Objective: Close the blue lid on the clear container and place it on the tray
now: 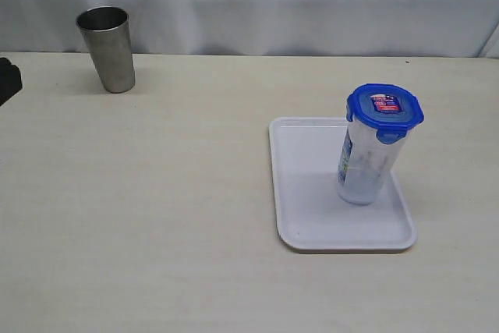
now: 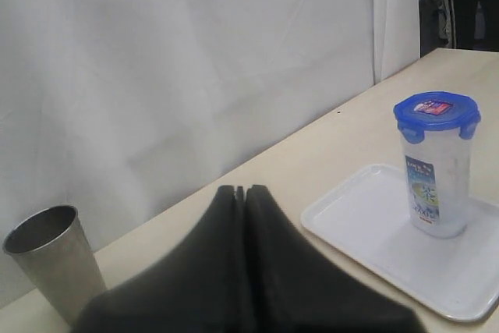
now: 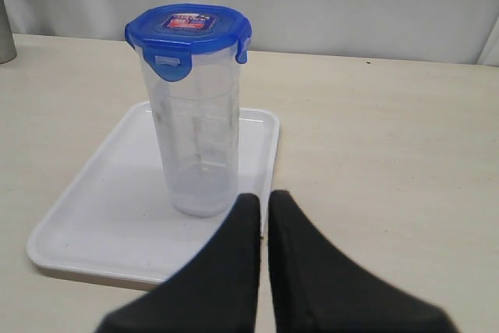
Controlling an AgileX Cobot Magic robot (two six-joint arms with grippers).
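Bare bench (image 1: 156,271) is lying nearest the exterior camera. Beyond it, toward 4 o'clock from the bench centre, the tray (image 1: 312,216) is sitting flat. The clear container (image 1: 365,169) is standing upright on it, slightly toward 3 o'clock of the tray's middle. The blue lid (image 1: 384,109) is capping the container. A steel cup (image 1: 109,48) is standing well apart at 10 o'clock. Only the tip of the left claw is showing in this view.

Left wrist view: the left claw (image 2: 240,191) is hanging with its jaws pressed together, gripping nothing, well apart from tray and container.

Right wrist view: the right claw (image 3: 263,202) is pointing toward the container without touching it, its jaws narrowed to a slit and empty. The lid's visible flaps (image 3: 169,66) are lying folded down against the container wall.

Judgement: both steps are looking complete, with closing and placing done. The next move is calling for no grasp. At most it is calling for a check of the flaps facing away, with both claws keeping clear of the tall, easily tipped container.
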